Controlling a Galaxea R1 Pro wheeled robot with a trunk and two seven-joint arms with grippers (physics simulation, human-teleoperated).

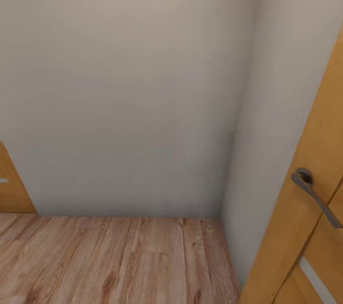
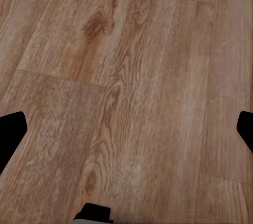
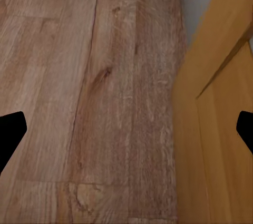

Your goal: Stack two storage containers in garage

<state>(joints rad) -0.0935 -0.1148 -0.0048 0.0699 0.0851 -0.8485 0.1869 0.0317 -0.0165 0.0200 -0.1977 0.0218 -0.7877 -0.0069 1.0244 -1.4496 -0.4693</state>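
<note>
Wood-plank floor (image 2: 126, 76), grainy and knotted, spreads beneath the left gripper (image 2: 126, 129), black fingertips (image 2: 11, 129) spread wide, gripping nothing. Right gripper (image 3: 126, 129) likewise gapes empty, smooth orange door (image 3: 221, 129) beside it, curved grey handle (image 1: 314, 194), matte pale walls (image 1: 124, 80) beyond.

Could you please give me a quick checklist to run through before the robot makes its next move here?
1. Way ahead open: not ok, a pale wall blocks it in a corner.
2. Right side free: not ok, a wooden door with a handle stands close.
3. Left gripper open and empty: ok.
4. Right gripper open and empty: ok.
5. In the garage: not ok, wood-plank floor underfoot.
6. Containers' whereabouts: cannot tell.
</note>
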